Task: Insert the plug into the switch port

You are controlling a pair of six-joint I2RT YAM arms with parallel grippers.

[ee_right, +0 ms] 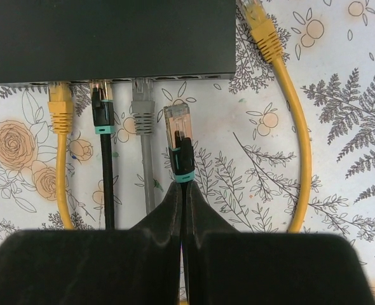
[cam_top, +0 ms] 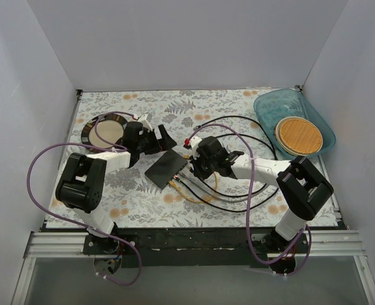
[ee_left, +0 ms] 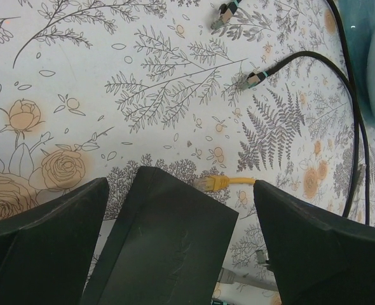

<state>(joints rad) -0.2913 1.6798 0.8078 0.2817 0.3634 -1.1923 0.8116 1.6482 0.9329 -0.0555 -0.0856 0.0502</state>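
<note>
Black switch, metallic plug with teal band, yellow cable, floral-print table, seemingly blue tray

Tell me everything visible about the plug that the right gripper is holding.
The plug is a metal-shielded connector with a clear tip, a black body and a teal boot, trailing a black cable. The right gripper is shut on it right behind the boot and holds it pointing at the socket edge of the switch. Its tip stops just short of the port row, not inserted, to the right of the seated grey plug.
</note>
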